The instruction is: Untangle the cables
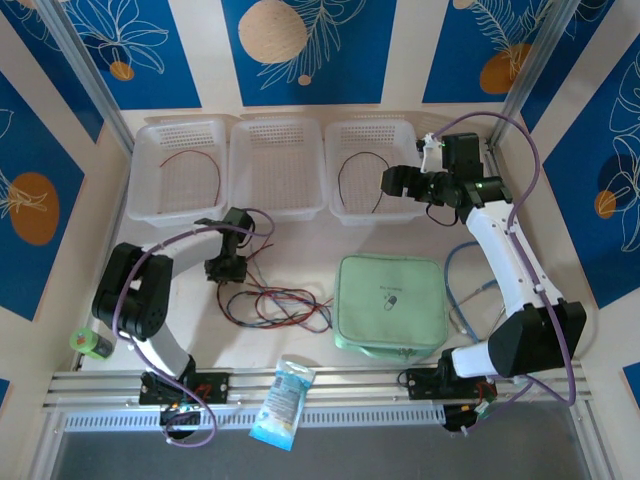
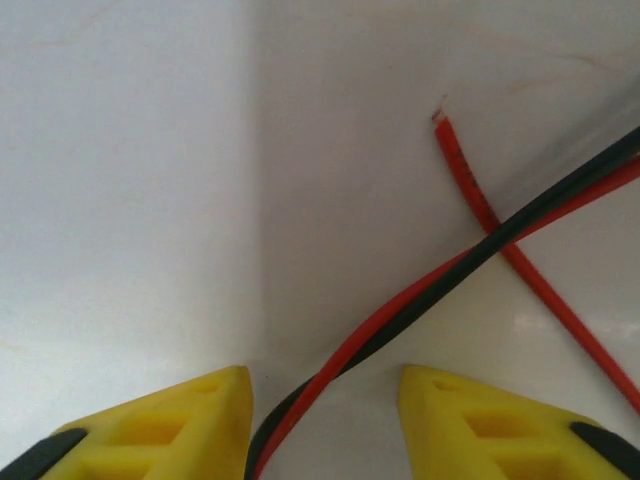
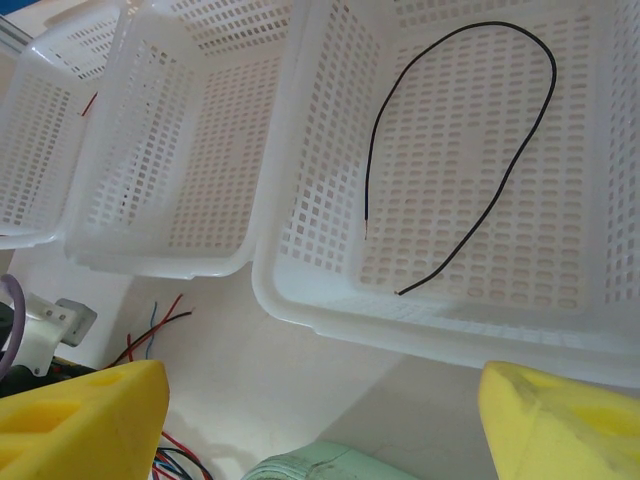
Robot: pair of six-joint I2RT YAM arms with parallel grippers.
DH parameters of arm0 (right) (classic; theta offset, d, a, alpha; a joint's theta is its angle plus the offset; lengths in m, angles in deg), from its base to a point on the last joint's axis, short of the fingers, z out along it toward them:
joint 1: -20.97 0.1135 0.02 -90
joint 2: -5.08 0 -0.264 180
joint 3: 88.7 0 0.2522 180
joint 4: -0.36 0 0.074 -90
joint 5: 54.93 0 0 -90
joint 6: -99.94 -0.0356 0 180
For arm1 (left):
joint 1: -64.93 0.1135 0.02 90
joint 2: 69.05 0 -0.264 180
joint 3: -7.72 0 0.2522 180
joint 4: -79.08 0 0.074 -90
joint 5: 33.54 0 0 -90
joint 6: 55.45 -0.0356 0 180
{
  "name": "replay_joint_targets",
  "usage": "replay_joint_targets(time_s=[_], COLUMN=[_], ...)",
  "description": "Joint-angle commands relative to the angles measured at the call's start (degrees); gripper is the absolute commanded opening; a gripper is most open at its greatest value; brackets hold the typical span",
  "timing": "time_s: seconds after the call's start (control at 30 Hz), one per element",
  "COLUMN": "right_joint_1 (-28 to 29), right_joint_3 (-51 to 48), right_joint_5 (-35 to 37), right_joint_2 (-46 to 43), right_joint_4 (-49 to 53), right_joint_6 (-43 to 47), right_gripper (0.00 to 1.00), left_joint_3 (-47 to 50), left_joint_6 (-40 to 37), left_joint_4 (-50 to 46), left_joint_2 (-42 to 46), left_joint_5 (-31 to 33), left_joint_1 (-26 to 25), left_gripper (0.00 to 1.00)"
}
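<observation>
Left claw (image 2: 325,420): jaws apart, astride a twisted red-and-black pair (image 2: 420,285).
Right claw (image 3: 322,420): wide, empty, by the right basket (image 3: 300,310).
Cables (image 1: 282,306): tangled heap beside left claw.
Risk: closing may take both wires, tightening the knot.

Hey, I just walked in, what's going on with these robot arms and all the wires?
The left gripper is down at the tangle of cables on the table, open, with a twisted red and black pair running between its fingers. The right gripper hangs open beside the right basket, where one black wire lies. A red wire lies in the left basket.
</observation>
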Motion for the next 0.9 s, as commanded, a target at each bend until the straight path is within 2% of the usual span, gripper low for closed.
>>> replay_joint_targets(time_s=[0.0, 0.13, 0.4, 0.53, 0.67, 0.87], right_joint_1=[-0.4, -0.4, -0.6, -0.4, -0.4, 0.9], right_joint_3=[-1.6, -2.5, -5.4, -8.1, -11.4, -17.7], right_joint_5=[-1.2, -1.3, -2.6, -2.9, -2.5, -1.6], right_joint_2=[-2.1, -3.0, -5.6, -8.3, -12.1, -19.3], right_joint_4=[0.6, 0.5, -1.1, -1.7, -2.0, -3.2], right_joint_6=[0.3, 0.5, 0.0, -0.3, -0.2, -1.1], right_gripper=[0.81, 0.81, 0.81, 0.81, 0.81, 0.81], left_joint_3=[1.0, 3.4, 4.2, 4.0, 2.9, -2.0], left_joint_6=[3.2, 4.0, 4.7, 4.9, 4.5, 4.2], left_joint_4=[0.9, 2.4, 6.6, 6.0, 3.8, 1.9], left_joint_2=[-1.6, -1.6, 0.1, 1.1, 6.2, 20.4], left_joint_5=[-2.0, -1.2, -7.5, -7.7, -6.6, -9.0], left_joint_1=[0.6, 1.4, 2.1, 2.1, 2.0, 0.8], left_gripper=[0.37, 0.28, 0.11, 0.00, 0.00, 0.00])
